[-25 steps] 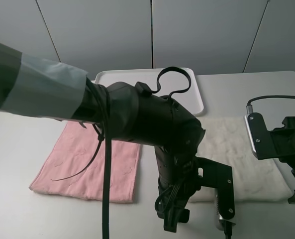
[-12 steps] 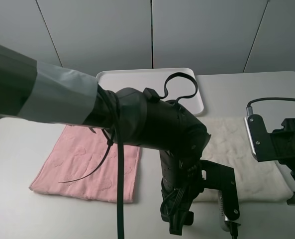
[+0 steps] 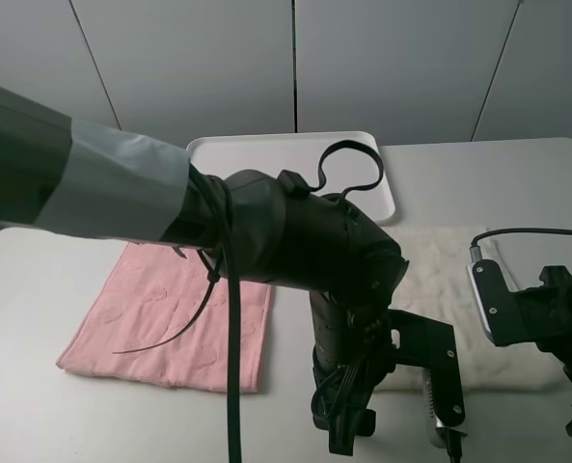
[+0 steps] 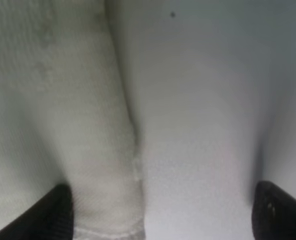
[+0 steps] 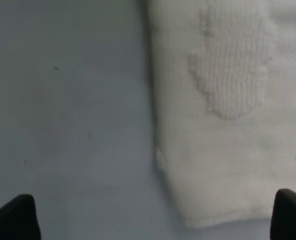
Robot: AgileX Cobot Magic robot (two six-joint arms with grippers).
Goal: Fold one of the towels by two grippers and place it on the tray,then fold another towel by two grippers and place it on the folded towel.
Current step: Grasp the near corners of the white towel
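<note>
Right gripper (image 5: pixel 148 218) lowered over cream towel (image 3: pixel 459 280) corner, left gripper (image 4: pixel 165 212) pointing down, both wide open, empty

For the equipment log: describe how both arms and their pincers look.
The left arm is bulky and black, with a grey wrap round its upper part and thin black cables looping off it. The right arm is black too, carrying a grey-edged box fed by a black cable. The left pincer and right pincer show only rounded black fingertips.
</note>
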